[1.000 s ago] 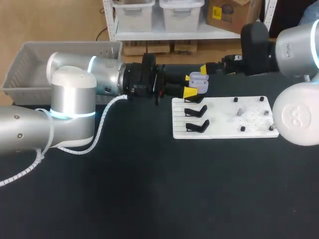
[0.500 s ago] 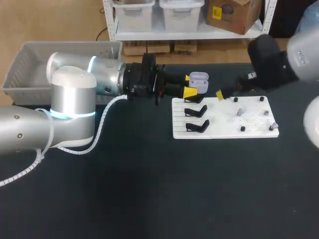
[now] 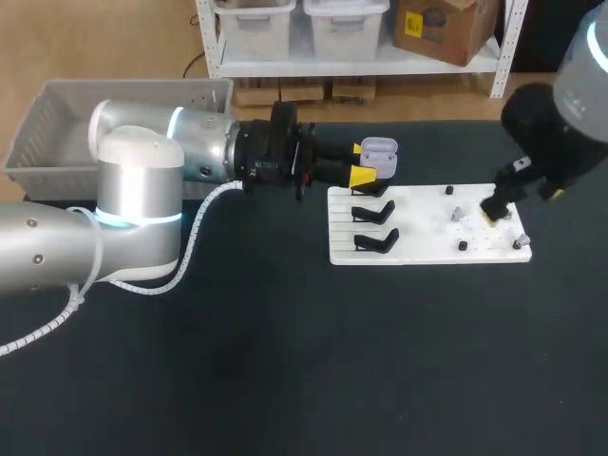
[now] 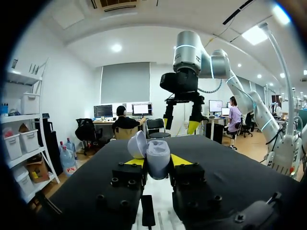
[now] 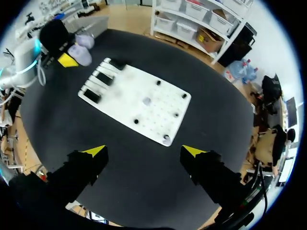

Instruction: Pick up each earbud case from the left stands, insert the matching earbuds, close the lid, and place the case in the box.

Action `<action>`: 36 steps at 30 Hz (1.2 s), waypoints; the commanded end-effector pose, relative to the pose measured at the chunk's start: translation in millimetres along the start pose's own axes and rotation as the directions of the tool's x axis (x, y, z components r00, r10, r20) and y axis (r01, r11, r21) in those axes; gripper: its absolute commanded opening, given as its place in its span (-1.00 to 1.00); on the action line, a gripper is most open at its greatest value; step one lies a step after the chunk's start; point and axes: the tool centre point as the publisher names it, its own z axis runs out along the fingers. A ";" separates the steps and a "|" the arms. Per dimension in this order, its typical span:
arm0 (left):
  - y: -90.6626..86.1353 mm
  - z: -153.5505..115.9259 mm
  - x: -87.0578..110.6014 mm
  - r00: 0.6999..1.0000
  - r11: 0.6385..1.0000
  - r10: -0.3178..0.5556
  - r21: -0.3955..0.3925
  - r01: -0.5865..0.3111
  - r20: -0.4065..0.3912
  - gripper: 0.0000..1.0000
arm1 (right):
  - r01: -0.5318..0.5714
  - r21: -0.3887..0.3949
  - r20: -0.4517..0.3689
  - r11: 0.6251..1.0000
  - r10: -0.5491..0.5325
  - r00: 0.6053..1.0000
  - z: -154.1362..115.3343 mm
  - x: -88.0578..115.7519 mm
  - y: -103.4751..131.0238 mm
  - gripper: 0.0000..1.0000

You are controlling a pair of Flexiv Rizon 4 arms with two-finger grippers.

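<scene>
Gripping the earbud case (image 3: 379, 153) from two sides, the left claw (image 3: 365, 162) hangs at the far-left corner of the white board (image 3: 427, 237). Its arm stretches in from the left above the black table (image 3: 285, 361). The case is pale lilac-grey with its lid (image 4: 137, 143) swung open. In the left wrist view it sits upright between the yellow tips, clenched on both flanks.

Three black stands (image 3: 373, 211) sit in a row on the board's left part, and the farthest is partly hidden under the left claw. The board's right part carries a few small black pegs (image 3: 463, 245). There is also a small pale piece (image 3: 457, 214) near the middle; whether it is an earbud cannot be told.

The right claw (image 5: 144, 152) is released, its two fingers spread wide with nothing between them. It hovers well above the board's right end, and the right wrist view looks down on the whole board ahead of it.

A grey box (image 3: 57, 114) stands at the far left, behind the left arm.
</scene>
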 end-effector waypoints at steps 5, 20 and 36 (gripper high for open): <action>-1.7 -0.3 0.4 1.000 1.000 0.003 -0.005 -0.003 0.002 -1.00 | -0.035 0.286 -0.060 0.958 0.055 0.997 16.8 -4.8 -12.3 1.00; -1.7 -0.3 0.4 1.000 1.000 0.003 -0.005 -0.003 0.002 -1.00 | -0.034 0.286 -0.075 0.958 0.058 0.996 20.8 -4.2 -13.8 1.00; -1.7 -0.3 0.4 1.000 1.000 0.003 -0.005 -0.003 0.002 -1.00 | -0.018 0.265 -0.146 0.964 0.059 0.988 49.1 2.4 -19.5 1.00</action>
